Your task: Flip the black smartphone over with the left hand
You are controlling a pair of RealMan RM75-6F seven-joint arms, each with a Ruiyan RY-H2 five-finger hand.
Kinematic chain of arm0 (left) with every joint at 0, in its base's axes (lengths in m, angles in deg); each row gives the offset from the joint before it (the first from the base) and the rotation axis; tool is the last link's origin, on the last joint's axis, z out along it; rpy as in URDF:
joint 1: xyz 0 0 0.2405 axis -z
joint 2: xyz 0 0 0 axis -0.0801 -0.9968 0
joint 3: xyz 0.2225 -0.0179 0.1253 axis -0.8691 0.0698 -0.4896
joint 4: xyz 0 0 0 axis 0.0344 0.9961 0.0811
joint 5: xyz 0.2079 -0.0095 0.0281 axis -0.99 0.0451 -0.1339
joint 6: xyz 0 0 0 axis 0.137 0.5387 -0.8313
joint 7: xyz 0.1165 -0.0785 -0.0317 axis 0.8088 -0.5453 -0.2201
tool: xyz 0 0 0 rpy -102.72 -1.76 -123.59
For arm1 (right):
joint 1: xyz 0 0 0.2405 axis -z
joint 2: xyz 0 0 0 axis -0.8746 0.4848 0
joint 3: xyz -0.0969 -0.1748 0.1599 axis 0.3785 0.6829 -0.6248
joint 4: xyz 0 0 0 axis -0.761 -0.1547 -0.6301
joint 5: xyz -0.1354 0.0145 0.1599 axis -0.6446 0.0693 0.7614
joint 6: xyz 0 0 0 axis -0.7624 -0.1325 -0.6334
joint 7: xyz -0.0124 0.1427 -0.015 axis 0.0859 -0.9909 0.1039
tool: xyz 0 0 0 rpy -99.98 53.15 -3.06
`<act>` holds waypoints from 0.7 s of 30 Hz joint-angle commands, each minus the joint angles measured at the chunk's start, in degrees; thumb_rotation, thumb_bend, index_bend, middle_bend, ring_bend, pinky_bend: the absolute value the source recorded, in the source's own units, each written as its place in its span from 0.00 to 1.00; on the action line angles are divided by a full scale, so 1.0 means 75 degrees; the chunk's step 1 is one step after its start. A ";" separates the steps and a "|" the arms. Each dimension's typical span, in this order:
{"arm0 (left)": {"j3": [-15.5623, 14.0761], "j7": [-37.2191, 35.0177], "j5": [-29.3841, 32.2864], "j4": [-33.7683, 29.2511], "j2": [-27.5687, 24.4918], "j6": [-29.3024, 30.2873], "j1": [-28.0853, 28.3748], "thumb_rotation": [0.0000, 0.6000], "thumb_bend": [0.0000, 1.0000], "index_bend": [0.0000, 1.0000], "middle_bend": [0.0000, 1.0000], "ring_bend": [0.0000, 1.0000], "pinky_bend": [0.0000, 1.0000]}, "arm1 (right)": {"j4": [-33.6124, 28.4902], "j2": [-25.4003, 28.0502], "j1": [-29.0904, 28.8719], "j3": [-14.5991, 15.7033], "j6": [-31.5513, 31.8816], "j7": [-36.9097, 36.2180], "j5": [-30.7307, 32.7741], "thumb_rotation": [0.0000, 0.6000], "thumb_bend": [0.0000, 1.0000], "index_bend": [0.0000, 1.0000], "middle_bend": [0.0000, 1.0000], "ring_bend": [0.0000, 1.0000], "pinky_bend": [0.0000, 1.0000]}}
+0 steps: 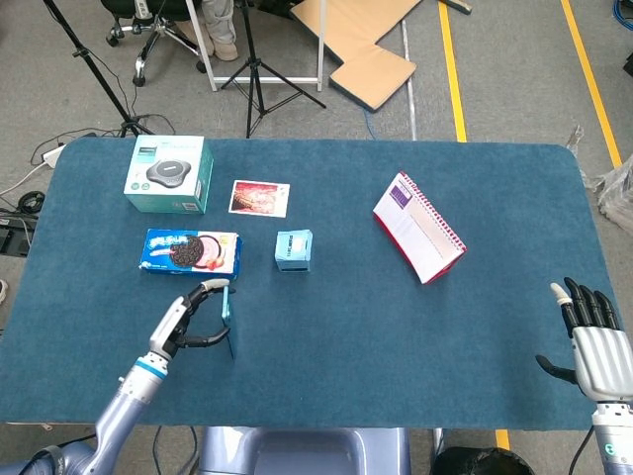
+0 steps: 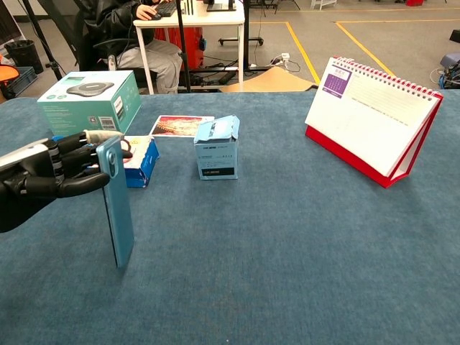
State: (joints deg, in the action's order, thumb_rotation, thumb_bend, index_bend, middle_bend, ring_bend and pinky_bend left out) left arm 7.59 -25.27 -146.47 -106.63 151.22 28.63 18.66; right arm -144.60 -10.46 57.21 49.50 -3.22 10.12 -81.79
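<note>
The smartphone (image 2: 118, 205) stands nearly upright on its lower edge on the blue table, its light blue back facing the chest camera; in the head view the smartphone (image 1: 228, 319) shows as a thin blue sliver. My left hand (image 2: 50, 175) holds its top between thumb and fingers, and the left hand (image 1: 188, 320) sits just left of the phone in the head view. My right hand (image 1: 591, 336) hovers above the table's near right edge, fingers spread, holding nothing.
A cookie box (image 1: 191, 251) lies just behind the phone. A small blue carton (image 1: 294, 249), a photo card (image 1: 260, 197) and a teal box (image 1: 169, 174) stand further back. A red desk calendar (image 1: 418, 228) sits at centre right.
</note>
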 commanded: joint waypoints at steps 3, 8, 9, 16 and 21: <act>-0.0299 -0.1228 -0.0421 0.1072 0.0372 0.0135 -0.0178 1.00 0.25 0.28 0.29 0.00 0.00 | 0.0016 -0.0009 0.0000 0.0002 0.0007 -0.0011 -0.0013 1.00 0.00 0.09 0.00 0.00 0.00; -0.0454 -0.1635 -0.0565 0.1428 0.0402 0.0185 -0.0207 1.00 0.23 0.28 0.29 0.00 0.00 | 0.0020 -0.0019 -0.0005 0.0006 0.0002 0.0001 -0.0020 1.00 0.00 0.09 0.00 0.00 0.00; -0.0472 -0.1679 -0.0579 0.1480 0.0403 0.0206 -0.0218 1.00 0.22 0.28 0.29 0.00 0.00 | 0.0020 -0.0019 -0.0004 0.0005 0.0005 -0.0001 -0.0020 1.00 0.00 0.09 0.00 0.00 0.00; -0.0497 -0.1703 -0.0563 0.1831 0.0345 0.0430 -0.0346 1.00 0.00 0.28 0.26 0.00 0.00 | 0.0025 -0.0012 -0.0007 0.0011 -0.0006 -0.0043 -0.0030 1.00 0.00 0.09 0.00 0.00 0.00; -0.0401 -0.1419 -0.0525 0.1888 0.0072 0.0747 -0.0466 1.00 0.00 0.28 0.26 0.00 0.00 | 0.0008 -0.0010 -0.0005 0.0015 0.0010 -0.0045 -0.0054 1.00 0.00 0.09 0.00 0.00 0.00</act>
State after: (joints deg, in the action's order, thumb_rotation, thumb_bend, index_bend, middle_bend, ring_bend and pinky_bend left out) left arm 4.34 -36.73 -150.43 -92.46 152.47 33.51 15.48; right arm -144.53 -10.53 57.18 49.61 -3.14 9.78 -82.20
